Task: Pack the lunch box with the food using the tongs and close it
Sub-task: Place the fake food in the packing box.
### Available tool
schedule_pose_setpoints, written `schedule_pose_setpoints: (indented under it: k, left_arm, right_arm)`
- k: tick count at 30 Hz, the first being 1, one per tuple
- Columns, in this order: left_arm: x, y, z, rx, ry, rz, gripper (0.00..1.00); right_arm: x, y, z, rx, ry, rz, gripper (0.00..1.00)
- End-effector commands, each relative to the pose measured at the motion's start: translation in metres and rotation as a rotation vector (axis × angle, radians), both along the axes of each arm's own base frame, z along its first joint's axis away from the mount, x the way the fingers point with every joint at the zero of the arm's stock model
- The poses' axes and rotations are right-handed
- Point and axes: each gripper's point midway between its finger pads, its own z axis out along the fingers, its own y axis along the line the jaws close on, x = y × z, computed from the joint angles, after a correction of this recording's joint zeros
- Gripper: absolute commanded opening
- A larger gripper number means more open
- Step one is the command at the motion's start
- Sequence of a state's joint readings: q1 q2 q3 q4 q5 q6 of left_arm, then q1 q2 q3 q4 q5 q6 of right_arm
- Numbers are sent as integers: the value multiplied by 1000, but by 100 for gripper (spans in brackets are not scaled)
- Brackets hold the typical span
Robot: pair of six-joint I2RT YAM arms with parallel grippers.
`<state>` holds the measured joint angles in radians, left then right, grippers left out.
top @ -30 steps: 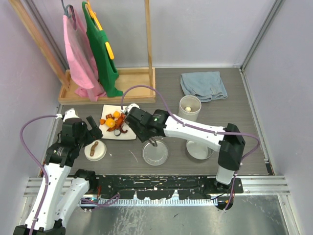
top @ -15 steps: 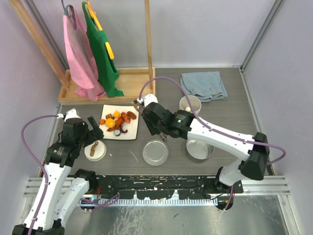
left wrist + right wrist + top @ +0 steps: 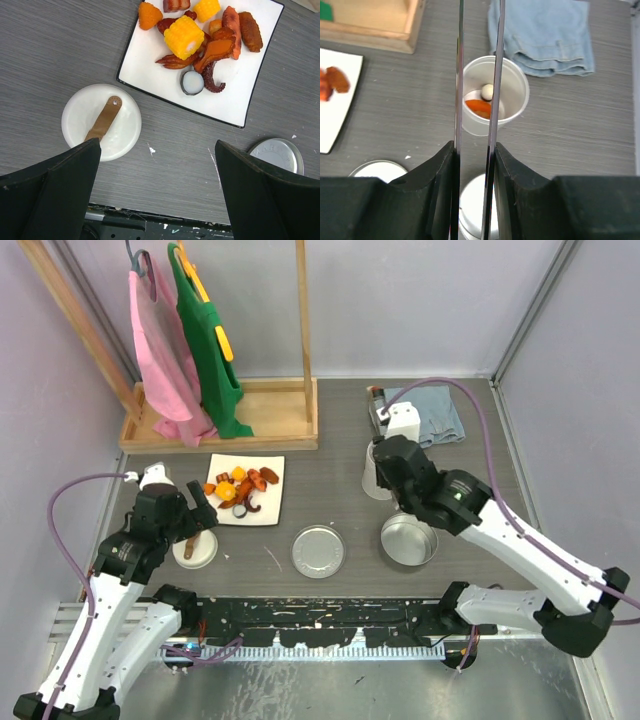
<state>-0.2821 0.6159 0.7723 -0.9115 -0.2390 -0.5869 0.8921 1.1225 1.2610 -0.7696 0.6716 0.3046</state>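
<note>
Swings the right arm (image 3: 510, 540) off the white plate (image 3: 150, 55) at the left and across to the white tub (image 3: 517, 95) at the far right of the counter (image 3: 340, 440). Means, probably, another piece delivered, with most of the food (image 3: 186, 36) left on the plate. Holds the slim grey tongs (image 3: 458, 75) in narrow right fingers (image 3: 435, 180), straight over the tub. Shows an orange piece (image 3: 477, 106) and a pale ball (image 3: 487, 91) inside. Keeps the left fingers (image 3: 55, 190) wide over the white lid (image 3: 122, 130), near left.
</note>
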Motion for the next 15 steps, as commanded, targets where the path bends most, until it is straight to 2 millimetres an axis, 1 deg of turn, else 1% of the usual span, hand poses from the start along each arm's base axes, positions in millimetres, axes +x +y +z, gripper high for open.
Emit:
schedule_pose_setpoints:
  k: [1, 4, 7, 11, 15]
  left_arm:
    - [6, 2, 18, 0, -54, 17, 98]
    - [6, 4, 19, 3, -69, 23, 98]
    - [5, 5, 21, 1, -77, 28, 98]
    - [5, 6, 21, 2, -79, 33, 98]
    - [5, 4, 20, -2, -72, 25, 98]
  right_arm:
    - [-3, -43, 20, -37, -89, -137, 37]
    - [-13, -55, 10, -60, -58, -144, 37]
    - [-27, -62, -7, -63, 7, -137, 37]
    - [-40, -58, -27, -39, 79, -92, 37]
    - [-45, -54, -42, -46, 131, -63, 37]
